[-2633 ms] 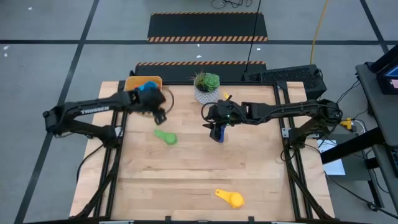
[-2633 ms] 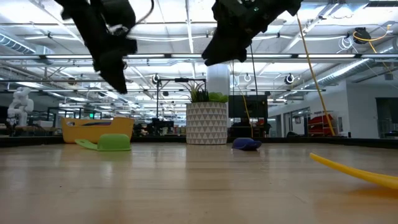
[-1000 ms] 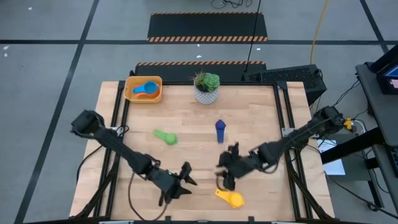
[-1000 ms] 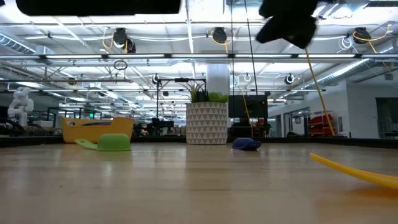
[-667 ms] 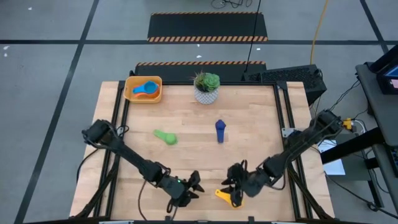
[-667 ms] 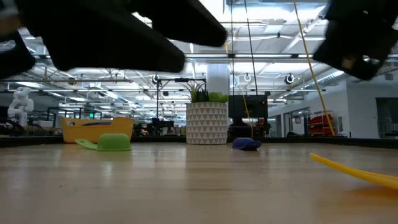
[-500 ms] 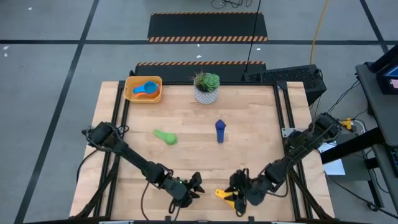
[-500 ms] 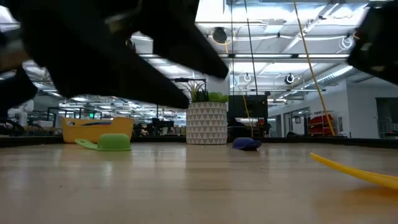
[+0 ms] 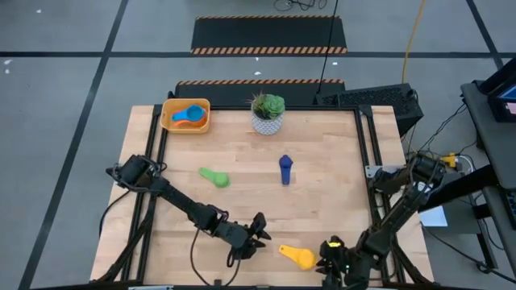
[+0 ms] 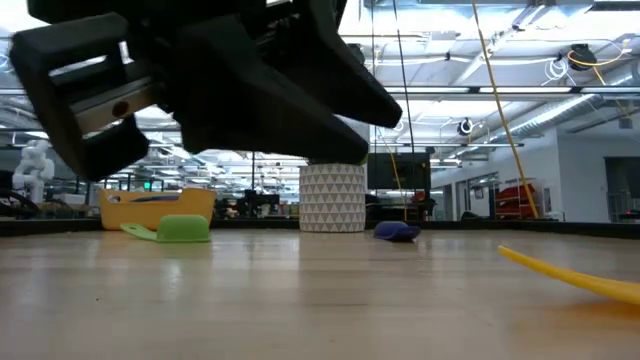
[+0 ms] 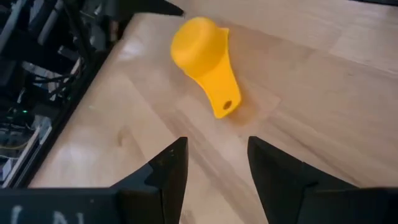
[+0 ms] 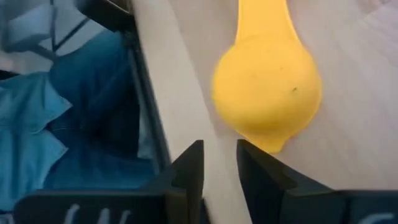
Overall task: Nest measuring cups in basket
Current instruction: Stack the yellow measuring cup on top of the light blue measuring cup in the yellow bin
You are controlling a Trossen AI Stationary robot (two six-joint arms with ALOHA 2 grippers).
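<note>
Right claw [image 9: 330,266] retreated past yellow cup [image 9: 298,256] (untouched).

Left arm stretched low toward the near table edge, left gripper [image 9: 260,232] with fingers parted; right arm folded back at the near right corner, right gripper [image 9: 329,263] fingers apparently narrowly apart, gripping nothing.

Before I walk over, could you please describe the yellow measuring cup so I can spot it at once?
Find the wooden table and go to its near edge, opposite the plant pot. The yellow measuring cup lies there bowl-down, between the left gripper and right gripper. It is the only yellow cup.
</note>
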